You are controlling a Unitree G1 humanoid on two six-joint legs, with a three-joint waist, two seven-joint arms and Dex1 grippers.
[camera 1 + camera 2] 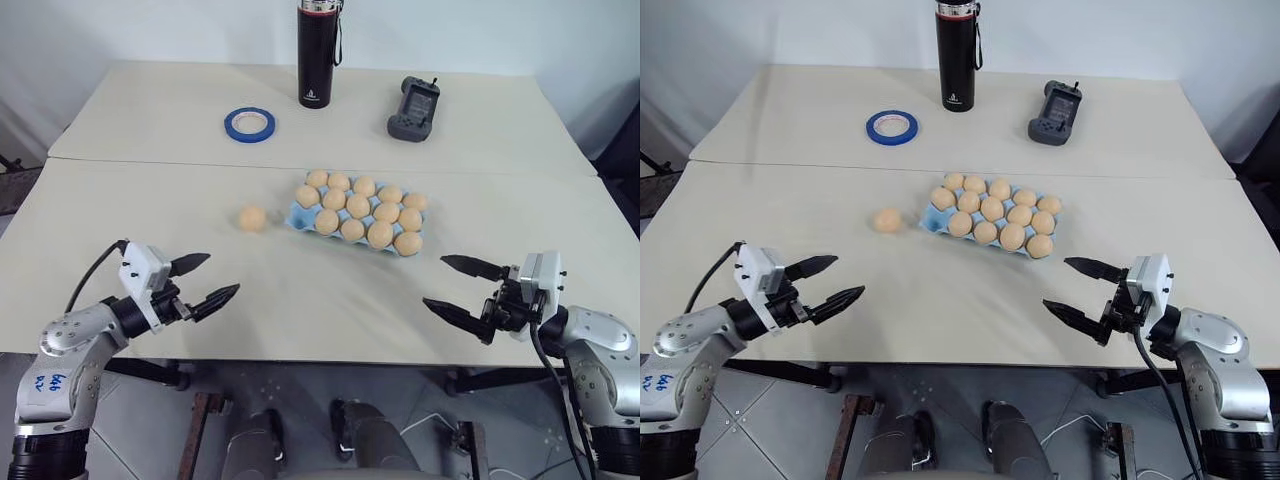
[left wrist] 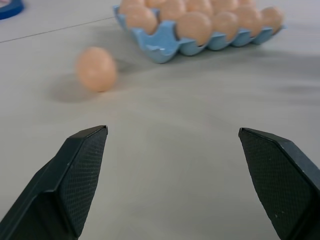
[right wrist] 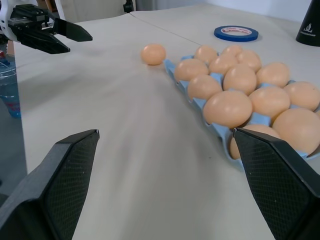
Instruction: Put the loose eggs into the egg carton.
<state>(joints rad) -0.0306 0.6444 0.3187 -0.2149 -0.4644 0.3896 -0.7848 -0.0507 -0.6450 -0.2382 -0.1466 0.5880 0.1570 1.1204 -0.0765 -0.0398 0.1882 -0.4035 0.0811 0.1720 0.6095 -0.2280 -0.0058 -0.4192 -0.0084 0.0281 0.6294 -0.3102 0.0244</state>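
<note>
One loose egg (image 1: 252,218) lies on the table just left of the light blue egg carton (image 1: 297,217), apart from it; it also shows as the egg (image 2: 96,69) and the egg (image 3: 153,54). The carton holds several tan eggs (image 1: 358,206) in its cups. My left gripper (image 1: 206,281) hovers open and empty near the front left edge, short of the loose egg. My right gripper (image 1: 452,285) stands open and empty at the front right, below the carton's right end. The left gripper (image 3: 70,37) is seen from across the table.
At the back of the table stand a black bottle (image 1: 316,52), a blue tape roll (image 1: 250,124) and a dark handheld device (image 1: 414,108). A seam (image 1: 200,165) runs across between two tabletops. Bare table lies between the grippers.
</note>
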